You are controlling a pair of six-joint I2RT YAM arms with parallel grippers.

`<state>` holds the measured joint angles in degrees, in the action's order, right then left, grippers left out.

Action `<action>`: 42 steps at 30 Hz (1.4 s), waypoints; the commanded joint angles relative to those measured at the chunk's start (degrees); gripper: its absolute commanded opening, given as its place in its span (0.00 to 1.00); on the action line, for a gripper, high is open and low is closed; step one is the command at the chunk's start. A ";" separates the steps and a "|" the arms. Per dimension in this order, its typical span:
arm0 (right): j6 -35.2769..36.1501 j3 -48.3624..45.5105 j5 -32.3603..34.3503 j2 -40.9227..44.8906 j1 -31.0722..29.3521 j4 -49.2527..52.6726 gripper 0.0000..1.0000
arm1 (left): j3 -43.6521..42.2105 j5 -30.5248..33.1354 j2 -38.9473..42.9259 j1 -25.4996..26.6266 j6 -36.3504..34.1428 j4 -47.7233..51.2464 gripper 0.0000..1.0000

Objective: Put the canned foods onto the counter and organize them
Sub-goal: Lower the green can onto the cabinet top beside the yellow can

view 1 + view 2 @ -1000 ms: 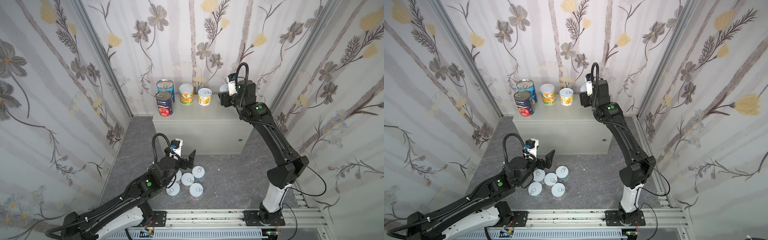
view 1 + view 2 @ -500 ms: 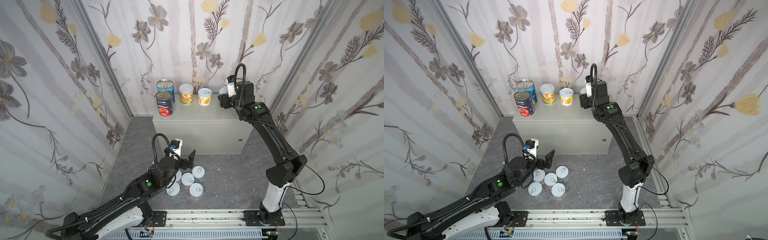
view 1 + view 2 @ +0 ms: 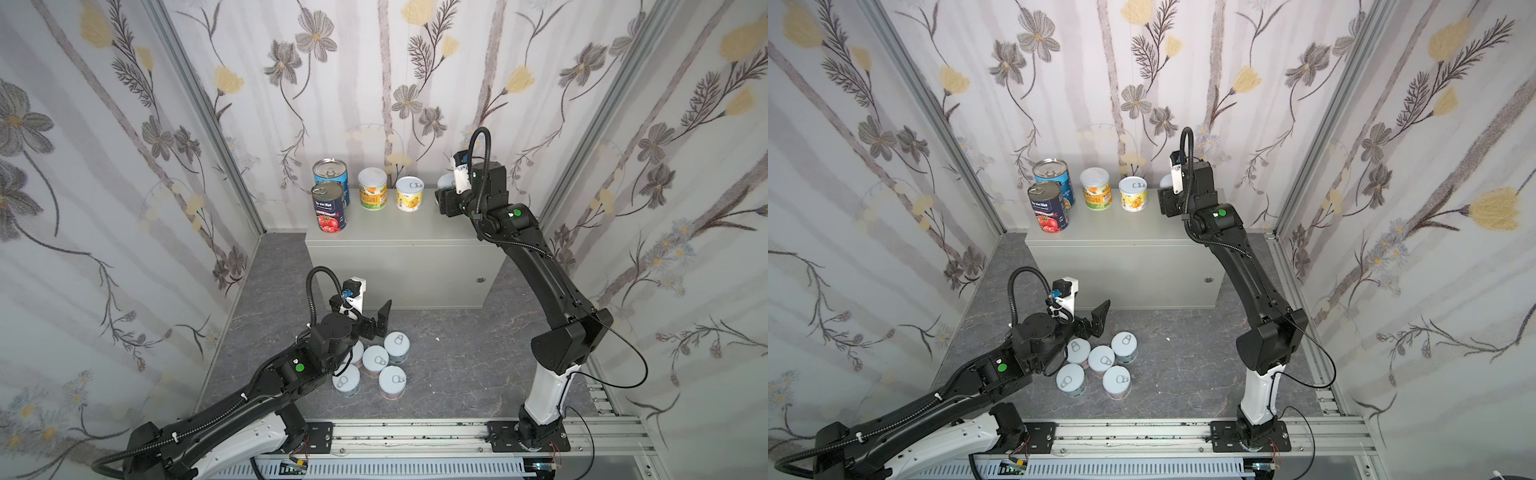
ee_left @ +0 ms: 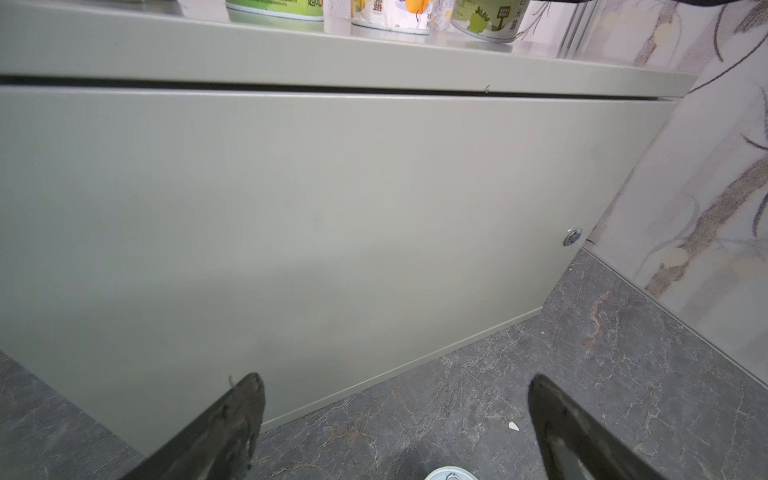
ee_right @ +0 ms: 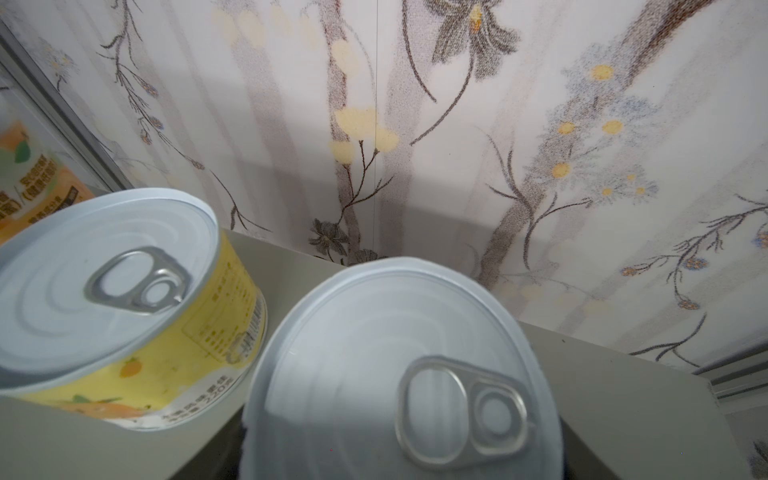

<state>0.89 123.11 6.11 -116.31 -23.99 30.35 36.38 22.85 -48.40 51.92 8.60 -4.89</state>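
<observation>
Up on the desk (image 3: 399, 237), 4 cans are already placed. The blue can (image 3: 330, 174) is at the back by the wall, w/ the tomato can (image 3: 329, 208) just in front of it. Along the back edge come the green-orange can (image 3: 372, 194) and the yellow can (image 3: 409, 194), upright w/ a gap between them.

Can no. 5, the held can (image 3: 446, 181), is just beside the yellow one at the row's right end. The right claw (image 3: 444, 198) is closed on its sides. Can't tell if its base is down on the desk yet.

Down on the floor (image 3: 457, 353), in front of the desk, the floor cans (image 3: 392, 380) make a tight bunch of 5, one partly under the left arm. The left claw (image 4: 395, 386) is spread wide and empty, hanging over that bunch and facing the desk front.

So, my read: approx half done. That's 4 set, 1 being set and 5 to fetch, then maybe some tidying of the row.

Writing:
- **Tomato can:** navy label w/ a white word starting "la", rest unclear, and a tomato pic.
- **Yellow can:** Chinese print, orange fruit pic, a barcode, and what looks like "220".
- **Green-orange can:** Chinese chars, not legible.
- **Held can:** green label w/ Chinese chars, seen from the left wrist view.
- **Blue can:** nothing readable.
- **Floor cans:** only pale lids w/ pull rings show.
</observation>
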 commanded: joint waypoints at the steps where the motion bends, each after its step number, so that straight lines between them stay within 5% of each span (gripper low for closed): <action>1: -0.54 0.41 -0.39 -0.72 -0.07 -0.78 0.72 | 0.18 0.62 -0.16 -0.06 0.02 -0.84 1.00; 20: -1.32 0.38 -2.32 -0.94 -0.09 -1.61 0.80 | -0.08 0.79 0.09 -0.18 0.10 -0.50 1.00; 42: -1.72 0.38 -3.12 -1.38 -0.26 -2.92 0.76 | -0.47 1.50 0.71 -0.27 0.19 0.14 1.00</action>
<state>-0.97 123.22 4.14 -117.10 -24.05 29.93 35.88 23.24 -47.53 51.77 8.62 -4.25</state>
